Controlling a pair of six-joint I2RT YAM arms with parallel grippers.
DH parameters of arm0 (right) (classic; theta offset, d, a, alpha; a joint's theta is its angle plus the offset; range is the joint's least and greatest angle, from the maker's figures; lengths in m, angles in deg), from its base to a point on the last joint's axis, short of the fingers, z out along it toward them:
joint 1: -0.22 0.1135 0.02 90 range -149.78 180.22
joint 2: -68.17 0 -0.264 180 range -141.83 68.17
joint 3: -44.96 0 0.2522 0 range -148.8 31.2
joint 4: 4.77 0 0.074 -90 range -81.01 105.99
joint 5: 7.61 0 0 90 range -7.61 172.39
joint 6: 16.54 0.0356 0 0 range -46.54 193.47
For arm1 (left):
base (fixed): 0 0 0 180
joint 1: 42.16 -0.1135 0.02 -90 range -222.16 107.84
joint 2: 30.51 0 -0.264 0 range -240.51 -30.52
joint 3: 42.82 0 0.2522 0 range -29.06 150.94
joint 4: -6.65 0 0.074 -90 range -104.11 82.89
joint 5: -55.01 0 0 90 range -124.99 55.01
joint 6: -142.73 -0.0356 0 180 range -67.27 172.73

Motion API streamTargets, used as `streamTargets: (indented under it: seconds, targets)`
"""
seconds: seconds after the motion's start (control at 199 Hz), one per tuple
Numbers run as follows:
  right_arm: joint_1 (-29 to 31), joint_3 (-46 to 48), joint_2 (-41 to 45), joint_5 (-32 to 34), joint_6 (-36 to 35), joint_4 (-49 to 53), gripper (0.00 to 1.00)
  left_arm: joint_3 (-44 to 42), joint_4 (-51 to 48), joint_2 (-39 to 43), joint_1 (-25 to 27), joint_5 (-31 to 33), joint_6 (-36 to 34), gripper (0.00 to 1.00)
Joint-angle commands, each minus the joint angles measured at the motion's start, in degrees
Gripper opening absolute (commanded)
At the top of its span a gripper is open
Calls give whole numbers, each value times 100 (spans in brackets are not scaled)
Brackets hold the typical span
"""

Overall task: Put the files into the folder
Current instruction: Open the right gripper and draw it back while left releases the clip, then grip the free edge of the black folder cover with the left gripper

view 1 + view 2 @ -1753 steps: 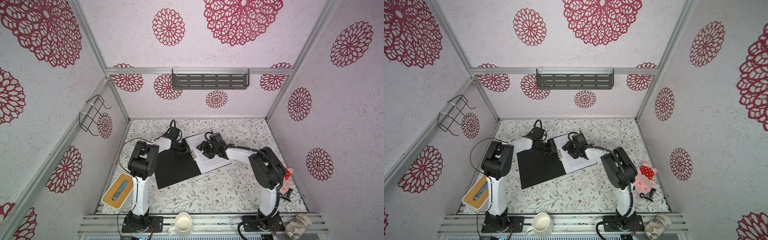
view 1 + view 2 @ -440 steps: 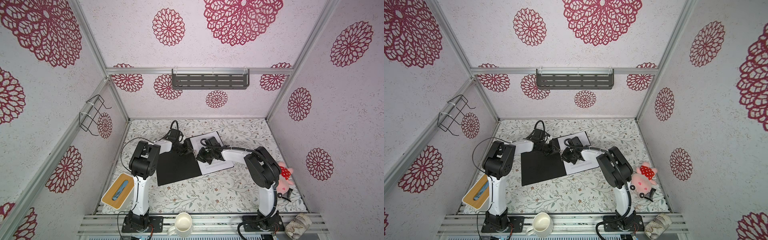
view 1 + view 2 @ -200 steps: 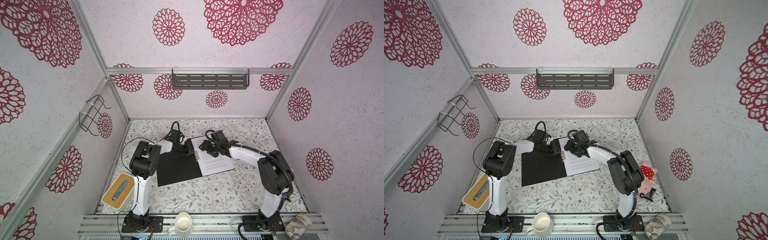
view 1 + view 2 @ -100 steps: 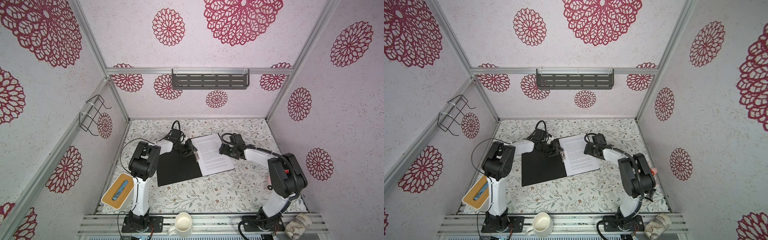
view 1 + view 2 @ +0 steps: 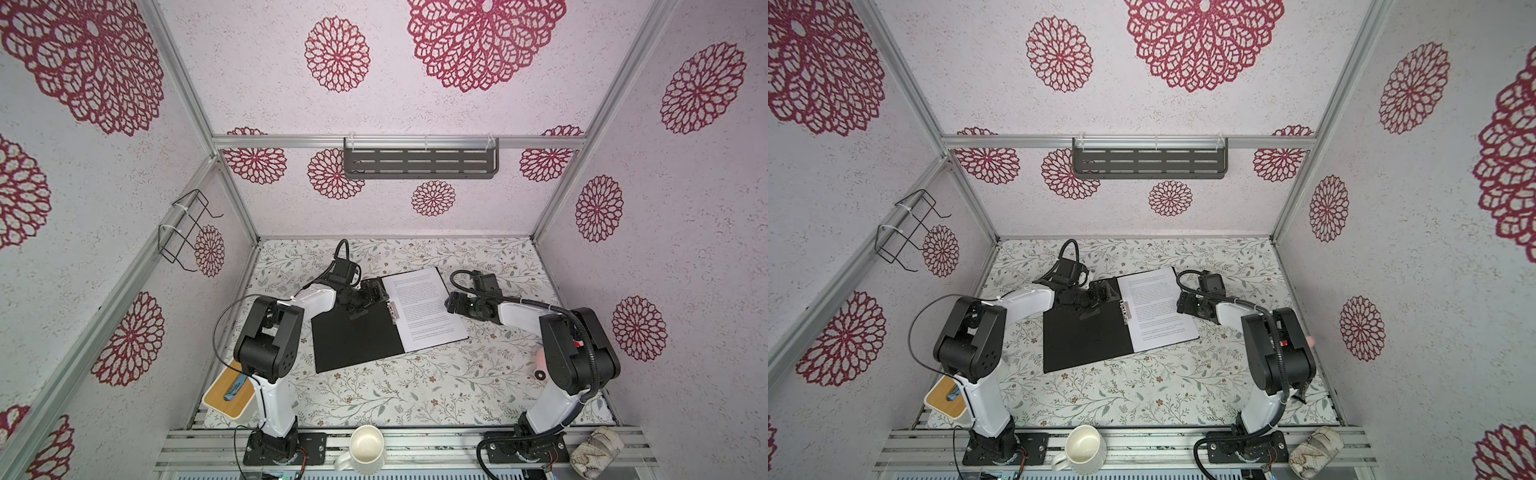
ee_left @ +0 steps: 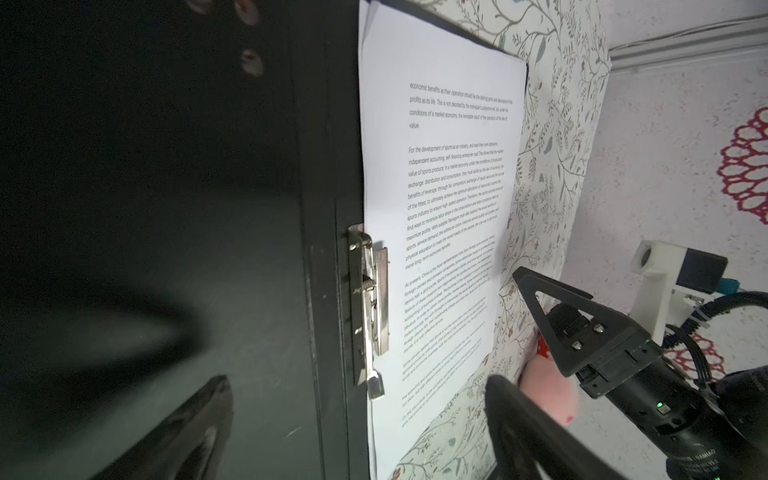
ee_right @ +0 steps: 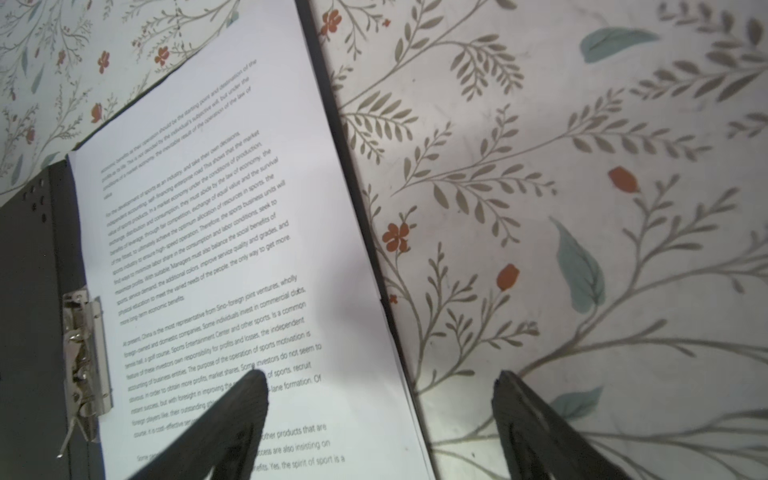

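Note:
The folder [image 5: 357, 340] [image 5: 1088, 340] lies open on the table, black inside up. The files [image 5: 424, 307] [image 5: 1158, 307], white sheets with printed text on top, lie on its right half. The metal clip [image 5: 392, 310] [image 6: 370, 307] [image 7: 85, 353] lies along the spine over their edge. My left gripper [image 5: 376, 293] [image 5: 1106, 291] [image 6: 357, 382] hangs open just above the clip's far end, holding nothing. My right gripper [image 5: 451, 303] [image 5: 1181, 305] [image 7: 378, 380] is open and straddles the files' right edge, one fingertip [image 7: 253, 382] over the text.
A white mug [image 5: 365, 449] stands at the front rail. A wooden-lidded box [image 5: 230, 390] sits front left and a patterned cup [image 5: 594, 451] lies front right. A pink plush [image 6: 548, 395] is behind the right arm. A shelf [image 5: 419, 164] hangs on the back wall.
My left gripper has opened wide by the clip. My right gripper has drawn back from the middle of the files to their right edge. The sheets stay on the folder.

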Motion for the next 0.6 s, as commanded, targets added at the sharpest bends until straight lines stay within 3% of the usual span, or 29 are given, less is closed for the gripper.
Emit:
streamTargets:
  seconds: [0.0,0.246,0.452,0.598]
  targets:
    - [-81,4,90,-393,-274,-295,87,-401,-168,553,-183,631,29,98]
    - [-125,116,-2,-706,-320,-549,87,-1454,-710,1898,-715,1693,-185,98]
    - [-134,149,-42,-855,-316,-561,85,-2253,-954,2781,-1271,2147,-247,98]
    - [-134,221,-20,-953,-303,-581,84,-2604,-935,2927,-1499,2262,-325,98]
